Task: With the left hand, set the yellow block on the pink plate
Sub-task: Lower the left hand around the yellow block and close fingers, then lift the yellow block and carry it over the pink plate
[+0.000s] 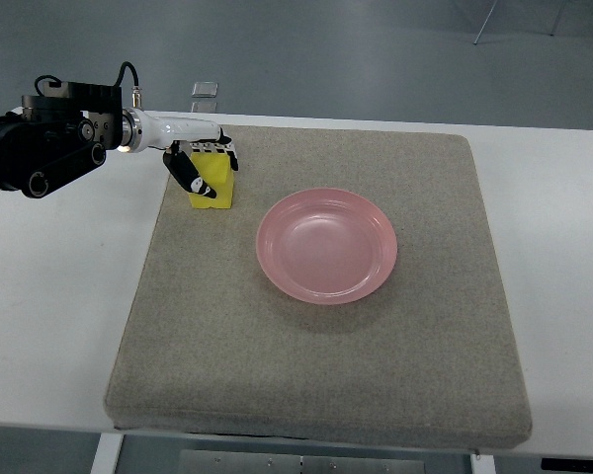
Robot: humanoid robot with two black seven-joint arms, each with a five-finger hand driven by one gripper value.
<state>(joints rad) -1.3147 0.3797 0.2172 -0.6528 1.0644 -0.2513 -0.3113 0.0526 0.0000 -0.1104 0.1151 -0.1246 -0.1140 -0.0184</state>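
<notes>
The left robot hand has its fingers wrapped around the yellow block. The pink plate lies to the block's right and slightly nearer the robot.

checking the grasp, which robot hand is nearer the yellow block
Left. The left robot hand is wrapped around the yellow foam block on the grey felt mat; the right robot hand is out of view.

From where I sit, the mat lies bare between the yellow block near the counter's far left corner and the pink plate mid-counter. Only the plate's low rim stands there.
</notes>
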